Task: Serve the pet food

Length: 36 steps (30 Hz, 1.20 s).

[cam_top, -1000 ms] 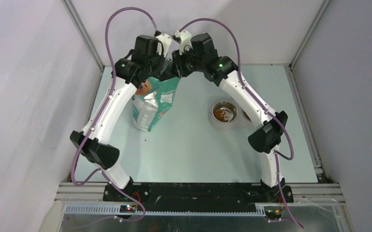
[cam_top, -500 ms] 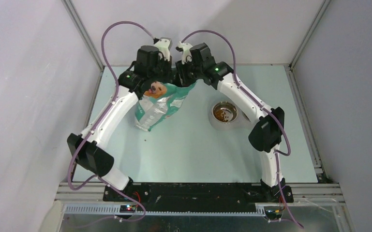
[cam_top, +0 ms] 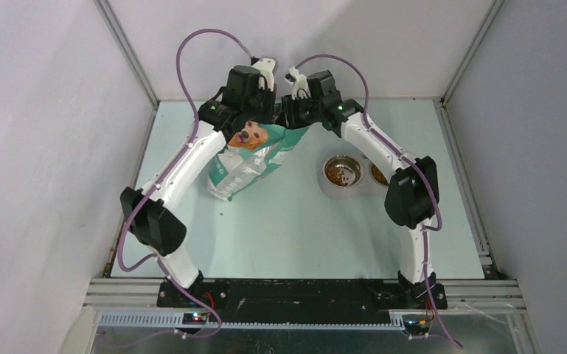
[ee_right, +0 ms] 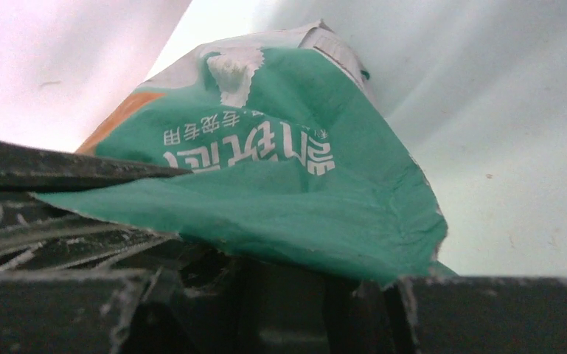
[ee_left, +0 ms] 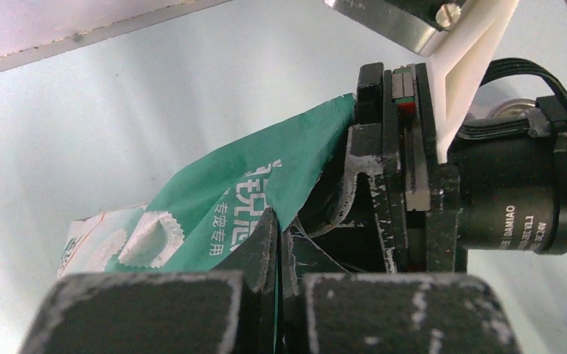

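The pale green table [cam_top: 287, 236] fills the overhead view, and both arms arch over its 12 o'clock end. Between them hangs the teal bag [cam_top: 254, 158], tilted, with its top corner pointing to 2 o'clock and its silver base low at 8 o'clock. A golden dog's face [cam_top: 249, 135] is printed near the top. White Chinese characters run across the green film in both wrist views, too creased for me to read. The motor housing in the left wrist view reads "DAMIAO" [ee_left: 520, 221].

The left gripper [ee_left: 276, 243] is clamped tight on the bag's edge. The right gripper [cam_top: 293, 118] is at the bag's mouth, with no film trapped between its fingers.

At 2 o'clock sit two steel bowls side by side, the nearer bowl [cam_top: 341, 173] and the far bowl [cam_top: 378, 174]. The pet food [cam_top: 341, 172] lies as a brown layer inside the nearer bowl.

A second ago the bag stood more upright, further towards 9 o'clock. Now both wrists have swung it towards 3 o'clock, and the dog's face has turned up to the camera.
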Tool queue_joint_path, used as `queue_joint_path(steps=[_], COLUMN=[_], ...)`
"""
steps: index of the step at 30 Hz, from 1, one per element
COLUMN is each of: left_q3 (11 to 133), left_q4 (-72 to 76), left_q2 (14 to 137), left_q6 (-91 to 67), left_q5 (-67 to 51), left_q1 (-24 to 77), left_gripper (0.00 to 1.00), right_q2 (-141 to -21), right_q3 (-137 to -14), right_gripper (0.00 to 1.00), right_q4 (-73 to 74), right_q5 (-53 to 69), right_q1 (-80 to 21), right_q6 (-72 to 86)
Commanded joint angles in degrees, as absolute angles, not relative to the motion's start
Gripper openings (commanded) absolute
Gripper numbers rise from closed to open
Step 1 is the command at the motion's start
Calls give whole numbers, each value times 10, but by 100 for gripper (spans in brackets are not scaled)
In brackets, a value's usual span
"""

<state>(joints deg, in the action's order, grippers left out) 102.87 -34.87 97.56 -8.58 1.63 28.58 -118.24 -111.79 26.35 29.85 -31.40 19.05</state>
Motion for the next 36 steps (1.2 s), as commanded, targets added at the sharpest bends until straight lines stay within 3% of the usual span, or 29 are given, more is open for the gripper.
queue_joint_path(steps=[1,13,36], left_q3=[1077,1119,1172], left_q4=[-349,-384,-476], left_q2=[958,969,973], left_q6=[-48,-27,-24], left_q5=[52,61,52], left_q1=[281,267,257], left_gripper=[0,0,0], right_q2=[-1214,-1170,-1093], right_q3=[-1079,-1079,-1027], right_gripper=[0,0,0], right_q4=[253,183,107], right_q5=[445,553,485], right_q1=[-293,-225,-156], right_q6=[258,321,512])
